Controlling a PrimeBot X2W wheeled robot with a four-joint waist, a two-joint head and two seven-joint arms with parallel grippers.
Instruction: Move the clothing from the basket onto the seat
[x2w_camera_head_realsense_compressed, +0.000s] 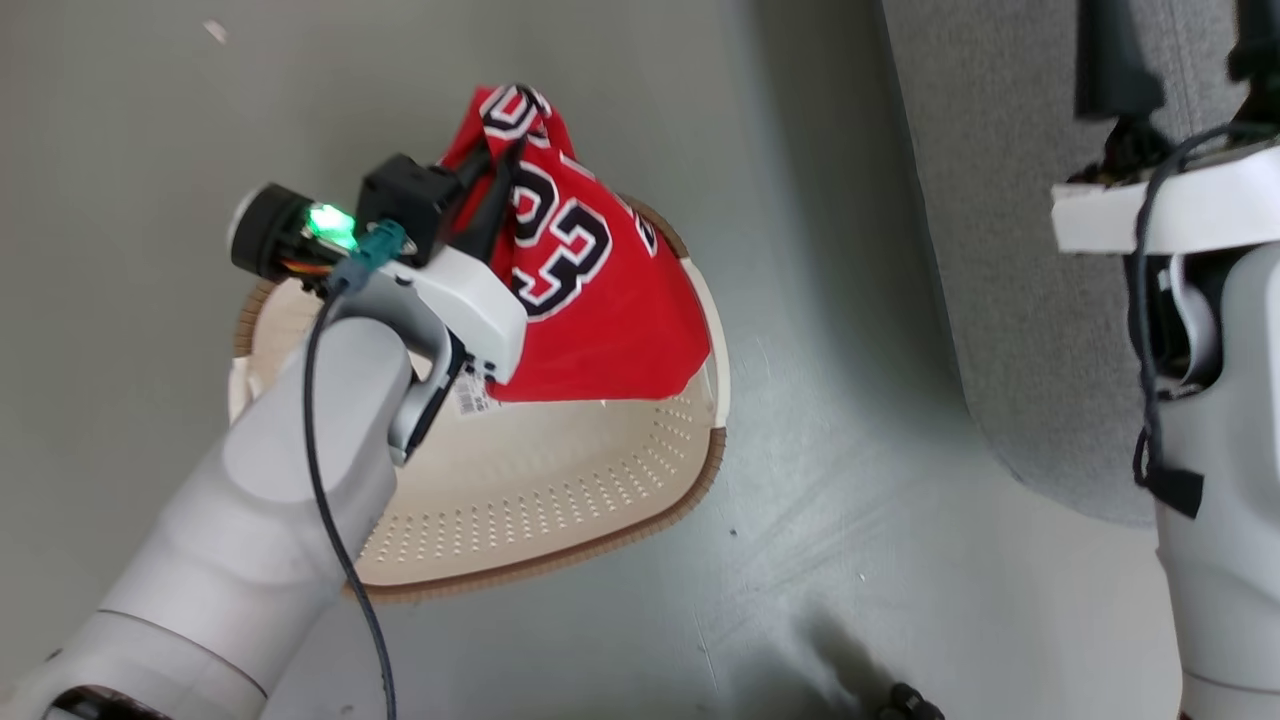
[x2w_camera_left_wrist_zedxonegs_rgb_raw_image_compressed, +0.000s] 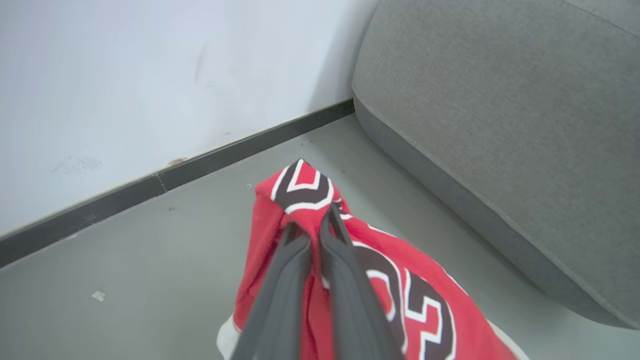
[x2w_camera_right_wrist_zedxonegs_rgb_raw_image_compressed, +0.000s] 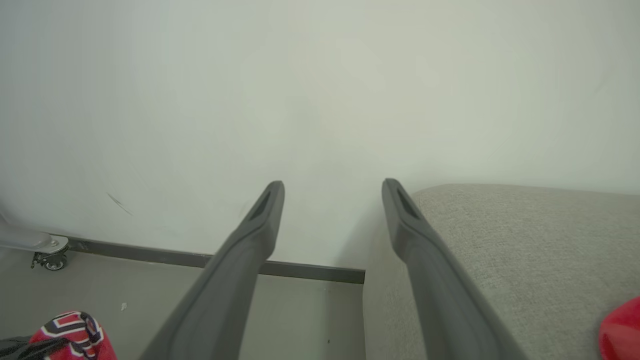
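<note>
Hanging from the left jaws, which were pinched shut on a fold near its top, the jersey (x2w_camera_head_realsense_compressed: 600, 300) drooped red, with black, white-edged numerals across it. Its lower hem hung over the far part of the basket (x2w_camera_head_realsense_compressed: 560, 500), which stood on the floor (x2w_camera_head_realsense_compressed: 850, 560) below those jaws; whether hem and basket touched could not be told. In the left wrist view the two fingers (x2w_camera_left_wrist_zedxonegs_rgb_raw_image_compressed: 285, 290) lay nearly together, with red cloth bunched between them and past their tips. The sofa (x2w_camera_head_realsense_compressed: 1000, 250) sat off to the right of the left jaws, apart from the jersey, with bare floor between. Ahead of the left jaws a dark skirting (x2w_camera_left_wrist_zedxonegs_rgb_raw_image_compressed: 200, 167) ran under a pale wall (x2w_camera_left_wrist_zedxonegs_rgb_raw_image_compressed: 125, 75). The right jaws stood wide, with nothing between them, above the sofa's edge and facing the wall. A scrap of red cloth (x2w_camera_right_wrist_zedxonegs_rgb_raw_image_compressed: 620, 327) lay on the sofa, low and to the right of the right jaws; its kind could not be told.
</note>
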